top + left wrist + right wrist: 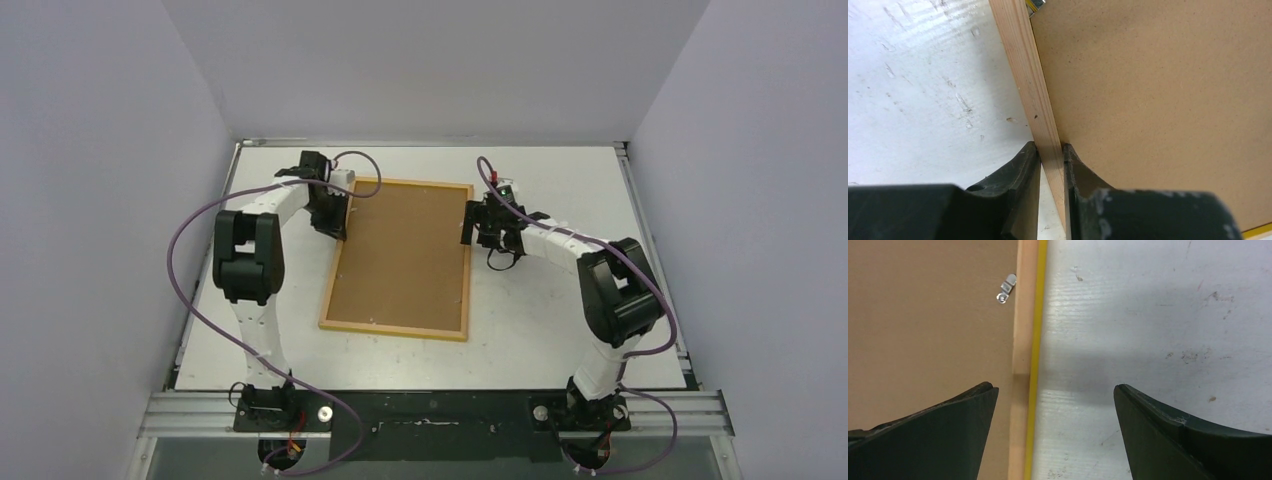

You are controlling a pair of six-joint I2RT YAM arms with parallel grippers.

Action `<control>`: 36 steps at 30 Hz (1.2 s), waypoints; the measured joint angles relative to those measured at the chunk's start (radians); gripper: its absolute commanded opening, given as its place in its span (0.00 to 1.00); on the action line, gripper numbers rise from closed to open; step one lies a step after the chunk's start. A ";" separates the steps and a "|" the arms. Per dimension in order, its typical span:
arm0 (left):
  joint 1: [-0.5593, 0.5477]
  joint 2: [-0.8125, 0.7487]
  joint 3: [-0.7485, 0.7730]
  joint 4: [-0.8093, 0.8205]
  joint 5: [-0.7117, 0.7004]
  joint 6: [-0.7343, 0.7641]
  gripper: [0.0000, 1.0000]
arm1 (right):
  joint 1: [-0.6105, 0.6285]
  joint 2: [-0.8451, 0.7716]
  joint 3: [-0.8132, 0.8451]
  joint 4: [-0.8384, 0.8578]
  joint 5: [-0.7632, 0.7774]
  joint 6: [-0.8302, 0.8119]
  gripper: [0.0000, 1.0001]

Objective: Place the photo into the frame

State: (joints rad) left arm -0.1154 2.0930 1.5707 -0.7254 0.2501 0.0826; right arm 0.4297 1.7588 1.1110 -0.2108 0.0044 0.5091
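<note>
Grip of left gripper [1052, 151]: the jaws are being clamped on the left rail of the frame [395, 331]. One black finger [1018, 172] is being pressed against the rail's outer side and the other against its inner side, at the edge of the backing panel [405, 255].
Place of left gripper: it is being held at the far part of that rail, near the far left corner, as seen from the top view.
Spread of right gripper [1055, 387]: the fingers are being held wide apart and nothing is being gripped between them. One finger is being hung over the backing panel and the other over bare table [560, 330], so the right rail is being straddled from above. The rail is not being touched.
Lie of frame: it is being rested face down on the table between the two arms and is turned slightly askew. The pale wood back is being shown upward, and a thin yellow strip is being shown along the outer edge in the right wrist view.
Seat of backing panel: the brown fibreboard is being carried inside the back of the frame and fills it.
Clip [1008, 288]: a small metal tab is being shown on the panel just beside the right rail, ahead of the right gripper.
Whereabouts of photo: no part is being shown, and whether it is lying beneath the panel cannot be told.
Surface of table: white, scuffed and speckled.
Run of cables [178, 262]: purple leads are being looped along each arm.
</note>
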 measured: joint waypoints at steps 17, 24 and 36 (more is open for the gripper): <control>-0.152 -0.048 0.139 -0.043 -0.179 0.148 0.00 | -0.172 0.062 0.134 0.118 -0.417 -0.116 0.90; -0.212 -0.058 0.270 -0.097 -0.227 0.292 0.00 | -0.261 0.237 0.510 0.120 -0.697 -0.267 0.90; -0.224 -0.166 0.299 -0.123 -0.280 0.476 0.00 | -0.246 0.618 0.774 0.077 -0.968 -0.299 0.90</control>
State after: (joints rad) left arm -0.3389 1.9274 1.8702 -0.8486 -0.0296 0.5583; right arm 0.1837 2.3772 1.8851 -0.1341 -0.9634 0.2096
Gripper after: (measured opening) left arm 0.164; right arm 0.898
